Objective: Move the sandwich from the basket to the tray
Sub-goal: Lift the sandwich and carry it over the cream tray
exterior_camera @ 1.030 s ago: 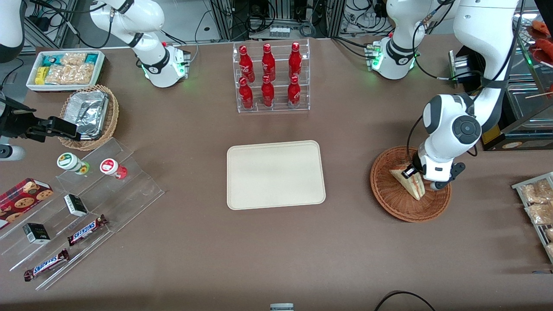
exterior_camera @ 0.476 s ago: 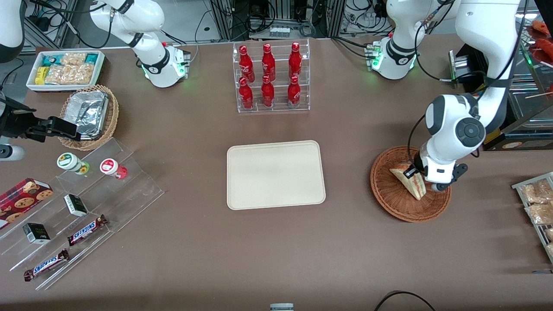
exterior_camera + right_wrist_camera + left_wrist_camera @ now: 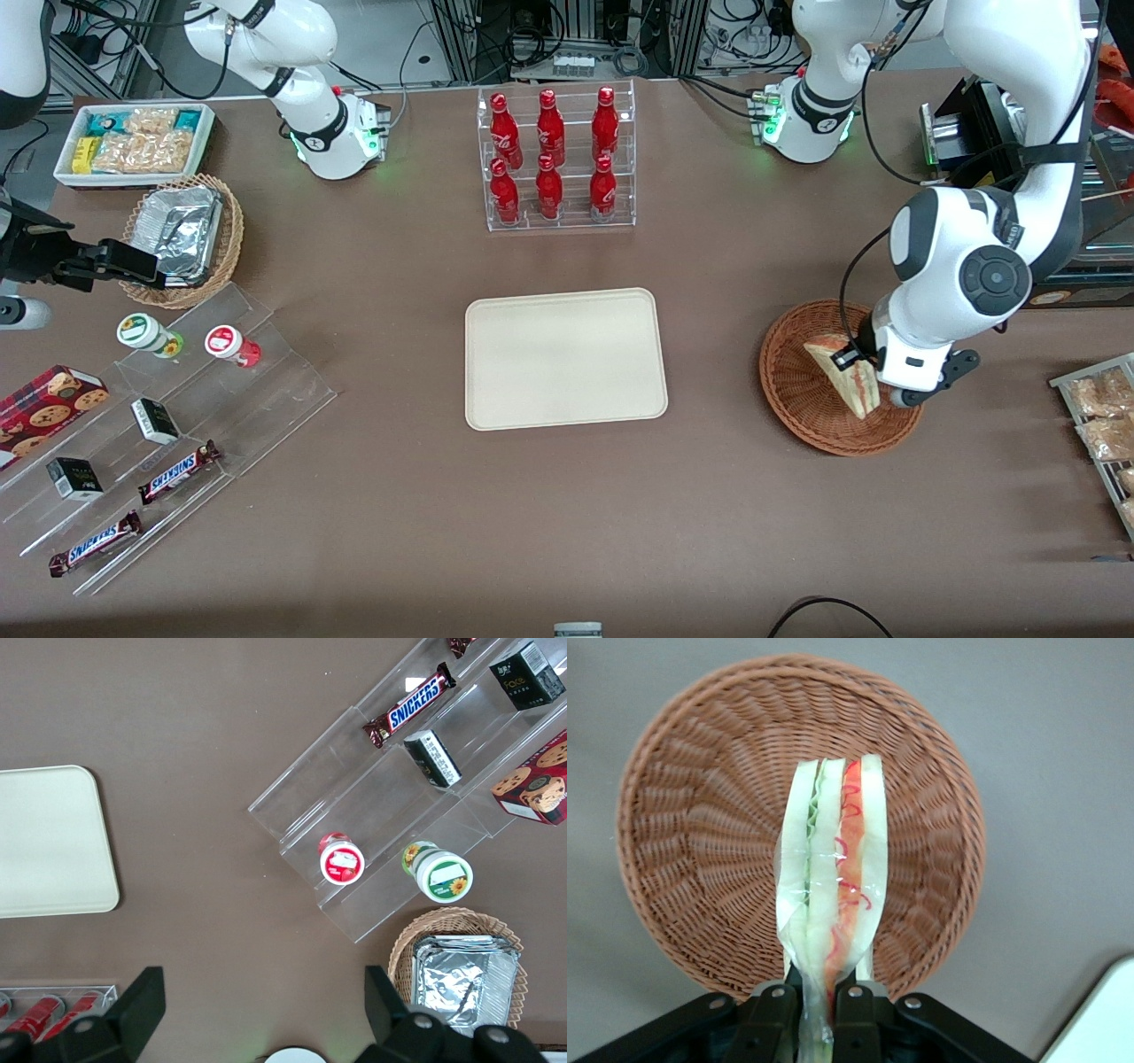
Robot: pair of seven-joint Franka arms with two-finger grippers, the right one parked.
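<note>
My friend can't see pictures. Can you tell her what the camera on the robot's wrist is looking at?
The robot's claw is shut on a sandwich, pinching it at one end so its white bread and red and green filling face the camera. Under it sits a round reddish-brown woven basket on a brown table, and one corner of a cream tray shows too.

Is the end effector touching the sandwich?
Touching. In the left wrist view, the end effector clamps the sandwich between both fingers, above the basket.
</note>
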